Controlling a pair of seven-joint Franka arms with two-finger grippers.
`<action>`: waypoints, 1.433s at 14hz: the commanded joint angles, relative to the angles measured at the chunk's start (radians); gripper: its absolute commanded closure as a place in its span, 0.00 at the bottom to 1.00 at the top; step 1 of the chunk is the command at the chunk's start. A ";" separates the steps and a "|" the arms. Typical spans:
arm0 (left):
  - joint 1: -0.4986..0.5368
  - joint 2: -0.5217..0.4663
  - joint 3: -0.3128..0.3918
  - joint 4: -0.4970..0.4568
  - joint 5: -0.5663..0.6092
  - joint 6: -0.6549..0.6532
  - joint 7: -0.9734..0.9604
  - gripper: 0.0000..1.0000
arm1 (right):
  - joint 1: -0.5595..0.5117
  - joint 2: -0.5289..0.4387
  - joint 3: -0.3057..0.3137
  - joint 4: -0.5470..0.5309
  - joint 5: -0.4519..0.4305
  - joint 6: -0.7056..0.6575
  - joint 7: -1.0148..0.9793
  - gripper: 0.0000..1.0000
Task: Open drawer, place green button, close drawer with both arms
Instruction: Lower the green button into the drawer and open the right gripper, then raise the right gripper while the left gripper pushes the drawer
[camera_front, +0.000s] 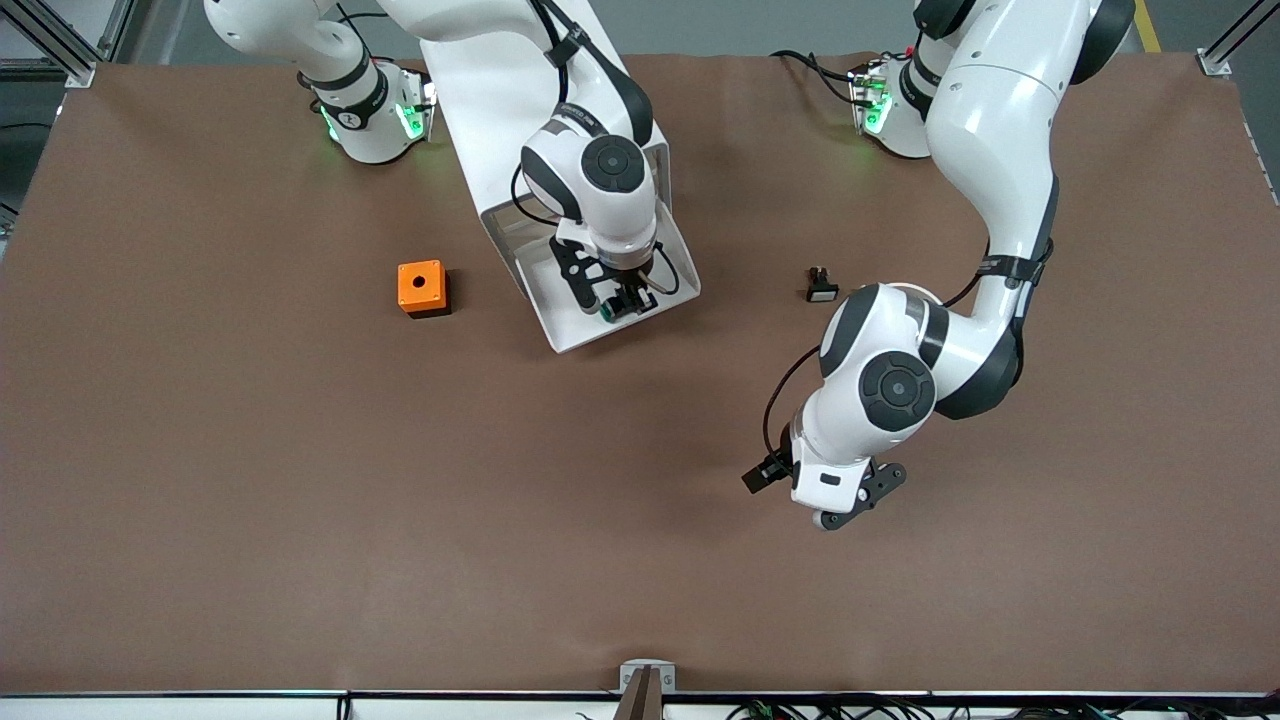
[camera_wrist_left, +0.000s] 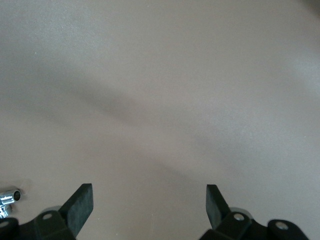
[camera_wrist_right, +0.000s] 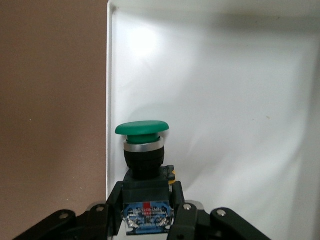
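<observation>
While clamped between right fingers, button (green-capped) overhangs drawer.

Off toward my right arm's end of the brown table sits an orange cube with a round hole in its top, and toward my left arm's end lies a small black piece with a white cap.

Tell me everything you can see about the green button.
The button has a domed green cap, a silver collar and a black cylindrical body on a block with a blue label. The right claw is shut on that block, holding it over the open white drawer, near the drawer's side wall.
</observation>
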 joint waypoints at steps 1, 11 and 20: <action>-0.005 -0.016 0.005 -0.014 0.022 0.005 0.004 0.01 | 0.015 0.009 -0.011 0.022 -0.002 -0.014 0.019 0.72; -0.006 -0.018 0.005 -0.014 0.023 0.007 -0.001 0.01 | 0.018 0.006 -0.014 0.026 -0.029 -0.028 0.012 0.00; -0.042 -0.016 -0.002 -0.022 0.022 0.005 -0.025 0.01 | -0.055 0.001 -0.014 0.172 -0.054 -0.238 -0.137 0.00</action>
